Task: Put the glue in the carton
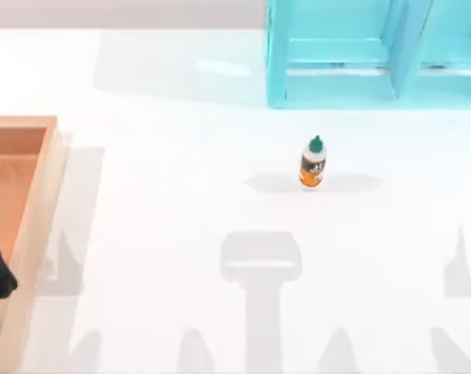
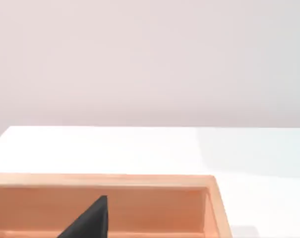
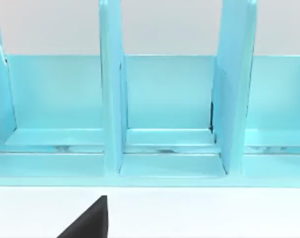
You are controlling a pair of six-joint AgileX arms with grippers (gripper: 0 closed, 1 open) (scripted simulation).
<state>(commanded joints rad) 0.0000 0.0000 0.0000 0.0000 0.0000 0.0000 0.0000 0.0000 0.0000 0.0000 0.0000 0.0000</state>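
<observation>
One white table (image 1: 165, 202) carries a turquoise divided rack (image 1: 336, 78) at its far right, a wooden carton (image 1: 33, 202) at its left edge, and the glue (image 1: 314, 162) upright mid-table near the rack, while neither gripper's finger spacing can be told.

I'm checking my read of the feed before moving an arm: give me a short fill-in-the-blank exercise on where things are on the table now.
1. The small white glue bottle with an orange label has a pointed cap coloured dark ____.
2. The bottle stands ____ on the white table, touching nothing else.
3. The shallow wooden carton lies at the table's ____ edge in the top view.
4. The divided shelf unit behind the bottle is coloured light ____.

Missing words: green; upright; left; blue
</observation>
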